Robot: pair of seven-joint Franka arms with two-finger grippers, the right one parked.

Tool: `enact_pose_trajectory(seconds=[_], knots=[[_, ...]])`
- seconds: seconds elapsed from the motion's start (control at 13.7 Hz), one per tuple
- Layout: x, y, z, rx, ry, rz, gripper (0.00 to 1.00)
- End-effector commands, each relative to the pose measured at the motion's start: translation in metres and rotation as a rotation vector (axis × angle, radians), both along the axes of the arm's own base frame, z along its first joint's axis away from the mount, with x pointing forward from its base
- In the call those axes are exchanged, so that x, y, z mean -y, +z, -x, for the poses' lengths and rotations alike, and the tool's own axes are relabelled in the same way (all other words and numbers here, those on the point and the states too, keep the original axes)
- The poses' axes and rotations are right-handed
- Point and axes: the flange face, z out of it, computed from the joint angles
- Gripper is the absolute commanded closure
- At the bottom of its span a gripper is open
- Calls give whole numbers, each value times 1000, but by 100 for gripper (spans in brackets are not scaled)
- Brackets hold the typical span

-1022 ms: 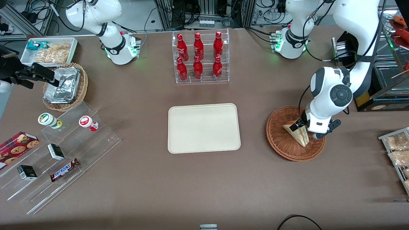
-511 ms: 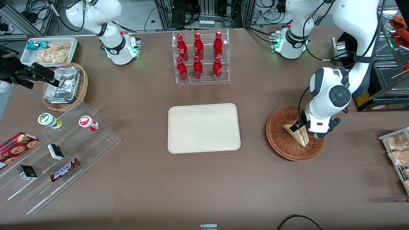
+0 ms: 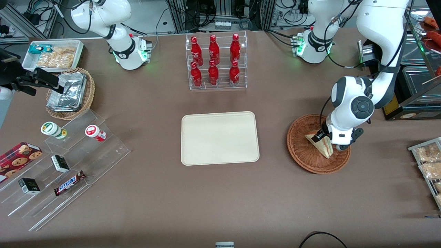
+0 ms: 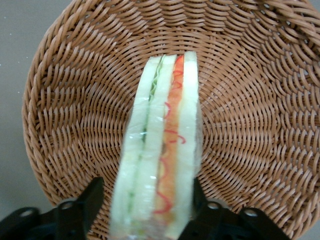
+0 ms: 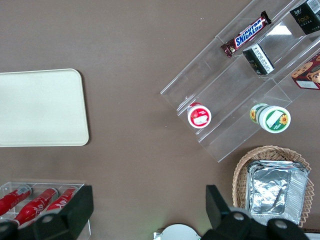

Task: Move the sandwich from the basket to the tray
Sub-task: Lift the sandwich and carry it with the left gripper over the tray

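Gripper point(image 4: 145, 210) on my working arm is still coming down above the basket point(image 3: 303, 155), its two black fingers point(image 4: 92, 197) closing around the two bread faces of the sandwich point(image 4: 160, 150), but not yet clamped on the wedge. From the wrist camera I see the sandwich standing on edge between the fingers, its cut side facing the lens with a red-orange layer and a pale green layer running along it under clear wrap, and the wicker floor of the basket all around it. From the front camera the sandwich point(image 3: 320, 144) is over the middle of the basket with its point aimed toward that camera, and I cannot tell whether it rests on the weave or is just off it. My tray point(image 3: 219, 137) lies flat in the middle of the table, well apart from the basket, toward the parked arm's end from it. Farther from the front camera than the tray stands a clear rack of red bottles point(image 3: 215, 62).
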Motion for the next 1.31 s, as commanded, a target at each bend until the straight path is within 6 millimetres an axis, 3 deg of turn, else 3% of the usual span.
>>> enact_pose_trajectory(seconds=[0.0, 0.44, 0.66, 1.09, 1.24], knots=[[-1, 8, -5, 27, 19, 1, 89], [1, 39, -25, -6, 13, -6, 89], [12, 54, -29, -70, -8, -21, 89], [91, 86, -18, -161, -157, -49, 89], [131, 90, -10, -153, -221, -54, 87]])
